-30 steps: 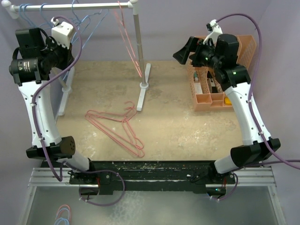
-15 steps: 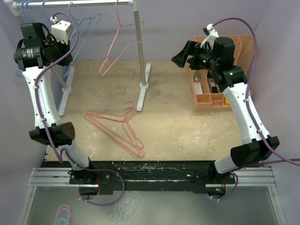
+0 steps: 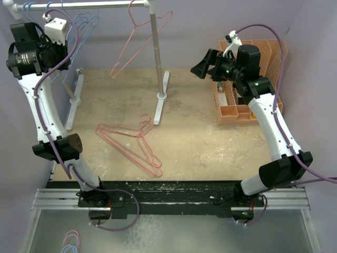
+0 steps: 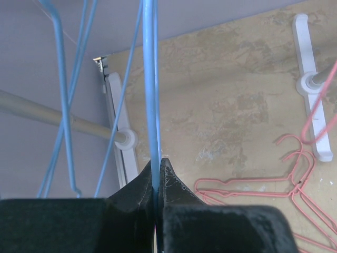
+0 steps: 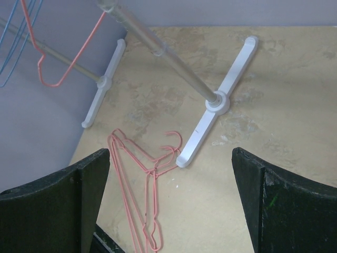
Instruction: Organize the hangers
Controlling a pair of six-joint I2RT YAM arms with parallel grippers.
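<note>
The left gripper (image 4: 157, 167) pinches a thin light-blue wire hanger (image 4: 151, 79) that rises straight up from its tips. The right gripper (image 5: 169, 158) stands spread wide, and below it tangled pink-red hangers (image 5: 138, 179) lie flat on the table (image 5: 274, 105).

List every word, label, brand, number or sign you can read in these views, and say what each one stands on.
None: no view shows any legible text.
Orange slotted holder: the items inside it are too small to tell whether they carry print.
Pink hangers on the table, light blue hanger, white pole rack: no lettering shows on them.
</note>
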